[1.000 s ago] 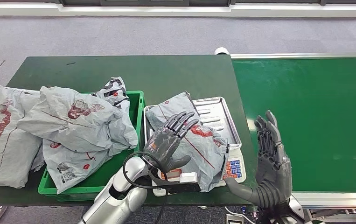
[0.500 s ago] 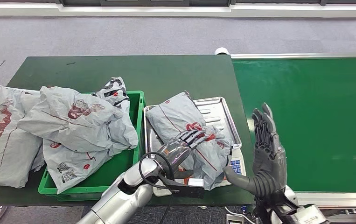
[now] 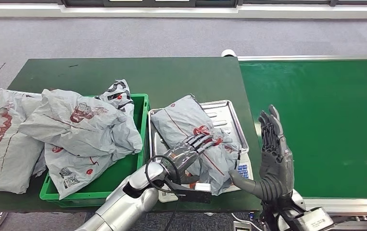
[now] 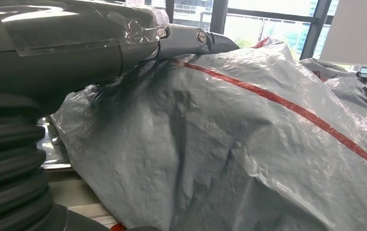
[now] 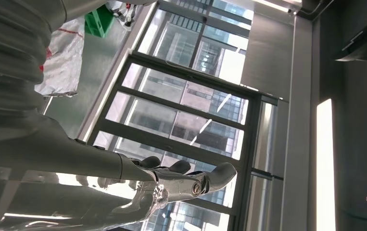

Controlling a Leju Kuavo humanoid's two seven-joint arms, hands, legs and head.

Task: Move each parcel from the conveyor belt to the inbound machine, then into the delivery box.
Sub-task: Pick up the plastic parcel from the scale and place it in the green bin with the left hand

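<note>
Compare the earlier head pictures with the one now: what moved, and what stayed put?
The left hand came down from above the grey parcel on the scale tray and now lies on it, fingers over its top; the parcel looks pressed and slightly shifted. The right hand stayed raised and open, drifting a little. The parcels in the green crate and the conveyor belt are unchanged.

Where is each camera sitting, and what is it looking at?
Head view: high on the body, looking down at the table; both arms show, left hand on the parcel, right hand raised.
Left wrist view: behind the left hand, against that parcel.
Right wrist view: behind the right hand, tilted up toward windows.
Head and left wrist views share the parcel.
</note>
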